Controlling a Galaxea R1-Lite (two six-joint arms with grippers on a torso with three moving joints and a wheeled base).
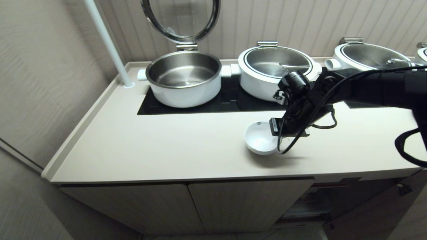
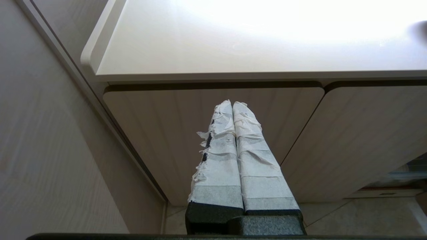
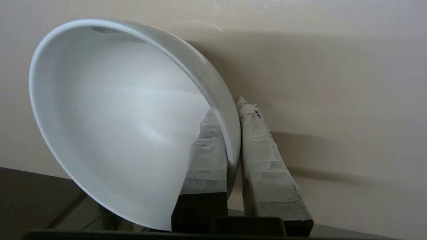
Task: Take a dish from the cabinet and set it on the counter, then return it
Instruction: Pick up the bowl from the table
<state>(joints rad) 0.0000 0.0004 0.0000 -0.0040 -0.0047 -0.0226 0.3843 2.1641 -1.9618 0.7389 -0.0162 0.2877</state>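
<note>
The dish (image 1: 260, 137), a small round white bowl, sits tilted over the counter (image 1: 166, 146), towards the counter's front edge and right of its middle, just in front of the inset black panel (image 1: 230, 100). I cannot tell whether its foot touches the worktop. My right gripper (image 3: 233, 116) is clamped on the dish's rim at the side nearest my arm: one taped finger (image 3: 208, 146) lies inside the bowl against its inner wall, the other presses the outer wall, with the rim pinched between them. The bowl's open mouth faces up and partly towards my wrist.

Behind the dish, on the black panel, stand large white-and-steel pots: an open pot (image 1: 183, 78) near the counter's back left corner with its round lid (image 1: 180, 20) raised, a closed pot (image 1: 275, 70) just behind my right gripper, and another pot (image 1: 370, 56) further right. A white pole (image 1: 106, 43) rises from the back left corner.

Below the counter's front edge are the cabinet (image 1: 213, 203) doors, closed on the left; the right-hand compartment stands open and dark.

My left gripper (image 2: 232, 104) points nearly level towards the closed doors, its taped fingers pressed together on nothing.
</note>
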